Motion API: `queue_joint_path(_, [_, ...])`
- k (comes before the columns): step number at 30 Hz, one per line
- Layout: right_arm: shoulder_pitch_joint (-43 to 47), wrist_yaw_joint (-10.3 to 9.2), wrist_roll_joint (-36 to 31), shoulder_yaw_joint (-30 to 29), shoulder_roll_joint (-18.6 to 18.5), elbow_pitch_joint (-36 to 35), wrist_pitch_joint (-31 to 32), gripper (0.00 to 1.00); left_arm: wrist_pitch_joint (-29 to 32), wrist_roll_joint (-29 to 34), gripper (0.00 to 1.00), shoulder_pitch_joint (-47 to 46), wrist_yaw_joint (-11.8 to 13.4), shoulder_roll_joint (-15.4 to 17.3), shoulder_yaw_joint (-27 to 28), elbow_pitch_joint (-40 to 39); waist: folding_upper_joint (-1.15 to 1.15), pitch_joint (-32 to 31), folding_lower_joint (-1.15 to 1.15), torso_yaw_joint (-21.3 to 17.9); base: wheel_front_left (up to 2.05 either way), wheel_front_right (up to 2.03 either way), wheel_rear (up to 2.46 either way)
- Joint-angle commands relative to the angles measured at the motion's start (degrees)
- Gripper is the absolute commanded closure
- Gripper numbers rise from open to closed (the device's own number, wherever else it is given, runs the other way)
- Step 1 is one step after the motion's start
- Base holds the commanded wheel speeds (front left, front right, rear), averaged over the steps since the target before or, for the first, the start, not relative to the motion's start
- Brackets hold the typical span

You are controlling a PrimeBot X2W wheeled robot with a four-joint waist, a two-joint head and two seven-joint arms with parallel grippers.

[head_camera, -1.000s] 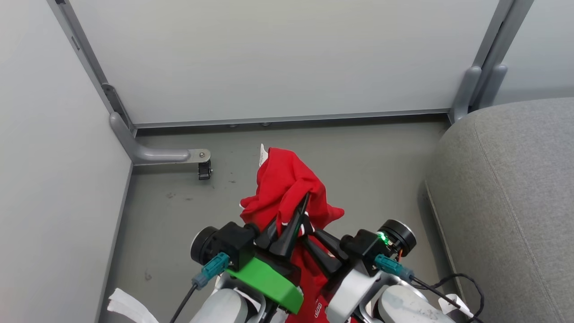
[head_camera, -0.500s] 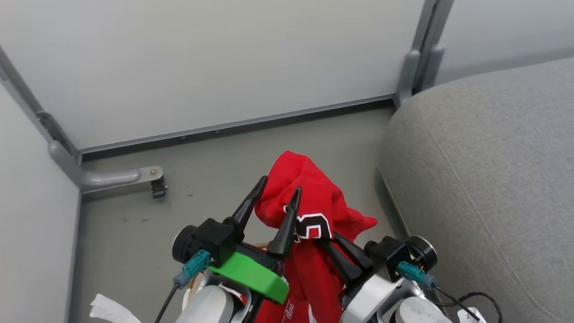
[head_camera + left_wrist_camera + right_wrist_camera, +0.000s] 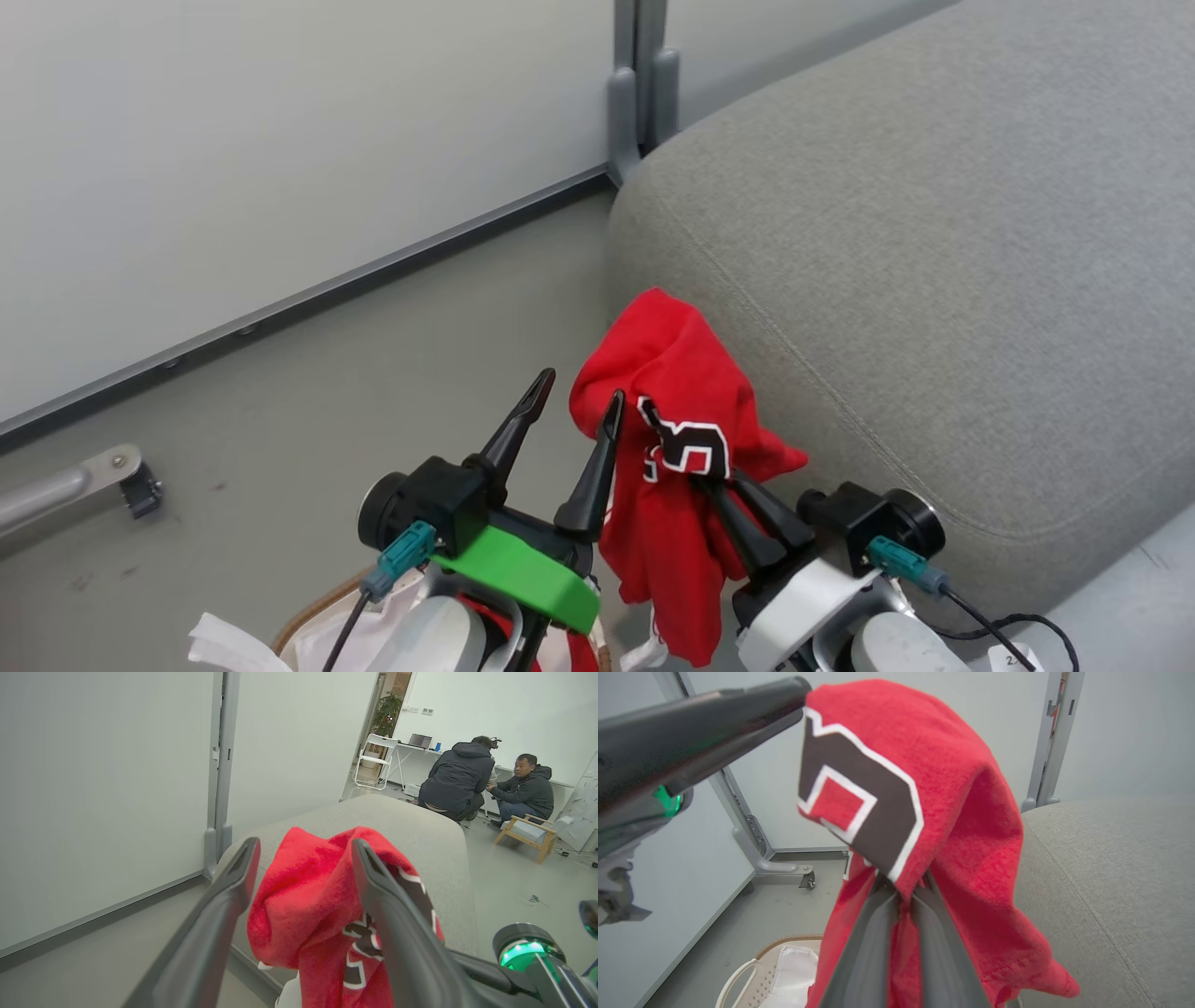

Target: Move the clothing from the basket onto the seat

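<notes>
Grey floor [image 3: 280,420] meets pale partitions [image 3: 233,140] left of the seat [image 3: 934,233]; right end effector [image 3: 695,478] clenched on the red numbered garment [image 3: 681,364], left end effector [image 3: 581,387] spread open beside it.

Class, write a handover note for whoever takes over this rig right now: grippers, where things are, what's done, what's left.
Left gripper: open, fingers beside the jersey.
Right gripper: shut on the jersey.
Jersey: out of the basket, hanging by the seat edge.
Done: lifted out.
Left: lay it on the seat, then check the basket for more.
</notes>
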Motion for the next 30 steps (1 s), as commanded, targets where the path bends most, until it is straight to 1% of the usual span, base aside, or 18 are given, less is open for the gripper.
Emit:
queue_joint_path(1, [1.0,-0.08,0.0,-1.1,-0.1,-0.8,-0.3,1.00,0.0,0.4,0.00,-0.8,-0.3,0.2,-0.2,0.4,0.00,2.7,0.00,-6.2,0.00,0.00,0.00])
queue_joint_path(7, [2.2,-0.07,-1.0,-5.1,-0.1,-2.2,-0.3,1.00,0.0,0.2,0.00,-1.9,-0.5,0.2,-0.9,1.4,0.00,4.0,0.00,-7.1,0.00,0.00,0.00])
queue_joint_path(10, [0.2,-0.07,-2.1,-7.1,-0.3,-2.4,-0.3,1.00,0.0,1.0,0.00,-1.9,-0.7,0.2,-0.8,2.0,0.00,5.5,0.00,-7.3,0.00,0.00,0.00])
queue_joint_path(16, [-7.3,-0.07,-4.0,-8.9,-3.8,-0.4,-0.3,1.00,0.0,3.9,0.00,-1.9,-0.8,0.2,0.6,3.0,0.00,9.0,0.00,-7.3,0.00,0.00,0.00])
queue_joint_path(19, [-12.2,-0.08,-4.4,-12.0,-6.2,0.5,-0.3,1.00,0.0,5.6,0.00,-2.9,-0.8,0.2,1.0,3.2,0.00,11.9,0.00,-5.6,0.00,0.00,0.00])
queue_joint_path(21, [-15.6,-0.08,-4.8,-15.4,-7.4,0.8,-0.3,1.00,0.0,6.4,0.00,-4.1,-0.9,0.4,1.1,3.4,0.00,14.2,0.00,-4.2,0.00,0.00,0.00])
queue_joint_path(23, [-19.2,-0.08,-5.2,-19.2,-8.7,0.9,-0.3,1.00,0.0,7.1,0.00,-5.5,-0.9,1.2,0.3,3.5,0.00,17.0,0.00,-2.4,0.00,0.00,0.00])
queue_joint_path(25, [-22.6,-0.08,-5.6,-21.5,-10.4,1.4,-0.3,1.00,0.0,7.4,0.00,-6.9,-0.9,1.9,-0.4,3.4,0.00,19.5,0.00,-0.9,0.00,0.00,0.00])
queue_joint_path(30, [-30.9,-0.08,-7.1,-24.2,-14.2,4.8,-0.3,1.00,0.0,7.6,0.00,-9.8,-0.9,3.8,-1.2,3.3,0.00,24.7,0.00,1.5,0.00,0.00,0.00])
